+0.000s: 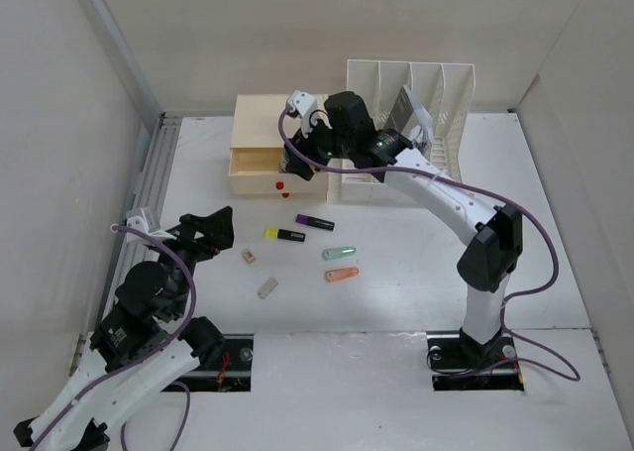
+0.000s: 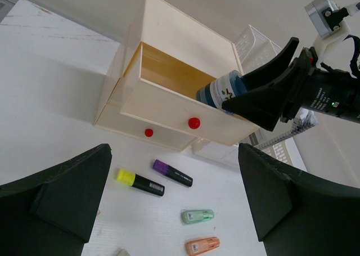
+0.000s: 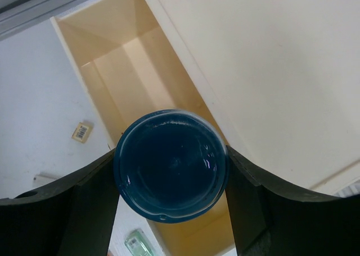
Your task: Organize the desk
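Bottle [image 2: 220,90], rigid, slick-sided and likely light, is hanging over the open drawer [image 2: 169,107], right claw [image 3: 171,183] gripping its body; tabletop [image 1: 396,307] is lying beneath, carrying markers [image 1: 289,234]; left claw [image 1: 210,233] is idling spread apart.

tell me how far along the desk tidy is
Done: the upper drawer of the cream wooden drawer box is open. In hand: the right gripper holds a round dark blue bottle over it. Left: a purple-capped highlighter, a yellow-capped highlighter, a mint green capsule, an orange capsule, a tan tag and a grey piece lie on the white desk. The left gripper is open.
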Tool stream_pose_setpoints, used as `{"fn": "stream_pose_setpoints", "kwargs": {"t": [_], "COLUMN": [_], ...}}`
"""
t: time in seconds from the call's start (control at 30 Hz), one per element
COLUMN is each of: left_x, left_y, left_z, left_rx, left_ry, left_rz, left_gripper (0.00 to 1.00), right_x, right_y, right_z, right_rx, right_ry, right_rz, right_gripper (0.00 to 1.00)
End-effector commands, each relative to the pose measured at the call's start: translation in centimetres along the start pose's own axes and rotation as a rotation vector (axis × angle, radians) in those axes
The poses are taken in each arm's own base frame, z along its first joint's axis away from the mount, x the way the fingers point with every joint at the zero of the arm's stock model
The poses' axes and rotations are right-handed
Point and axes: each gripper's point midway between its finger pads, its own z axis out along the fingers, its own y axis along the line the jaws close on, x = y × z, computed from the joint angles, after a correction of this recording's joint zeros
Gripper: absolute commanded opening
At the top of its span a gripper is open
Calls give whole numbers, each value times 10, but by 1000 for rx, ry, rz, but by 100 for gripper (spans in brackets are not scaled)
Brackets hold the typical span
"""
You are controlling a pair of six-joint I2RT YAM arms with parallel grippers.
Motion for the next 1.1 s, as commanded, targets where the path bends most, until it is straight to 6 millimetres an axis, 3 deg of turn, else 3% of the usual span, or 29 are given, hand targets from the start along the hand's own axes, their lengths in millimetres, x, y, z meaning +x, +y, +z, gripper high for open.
{"fn": "stream_pose_setpoints", "kwargs": {"t": [0.0, 0.13, 0.37, 0.43, 0.47, 0.53, 0.57, 0.67, 0.77, 0.9, 1.07], "left_x": [-6, -6, -6, -6, -6, -6, -6, -6, -6, -8, -8], "left_y": [-6, -6, -6, -6, -6, -6, -6, -6, -6, -6, -6], "left_z": [0, 0, 0, 0, 0, 0, 0, 0, 0, -2, -2], "left_rx": [29, 29, 29, 29, 29, 29, 29, 29, 29, 32, 32], "left_ry": [-25, -25, -25, -25, -25, -25, -25, -25, -25, -30, -31], "left_rz": [-25, -25, -25, -25, -25, -25, -25, -25, -25, -30, -30], "left_gripper": [94, 94, 94, 94, 94, 94, 94, 94, 94, 94, 94], "right_x": [-45, -62, -64, -71, -73, -72, -75, -63, -31, 2, 21], "right_y": [19, 18, 19, 20, 22, 30, 36, 69, 90, 88, 58], "right_z": [-13, -26, -30, -39, -42, -46, -52, -59, -53, -35, -13], "right_rx": [-25, -8, -8, -3, -12, -46, -76, -268, -422, -451, -306], "right_ry": [-107, -146, -146, -171, -183, -196, -210, -193, -115, -10, 72], "right_rz": [-62, -92, -92, -110, -114, -132, -150, -219, -235, -223, -230], "right_gripper": [71, 77, 80, 70, 59, 24, 1, 0, 0, 0, 0]}}
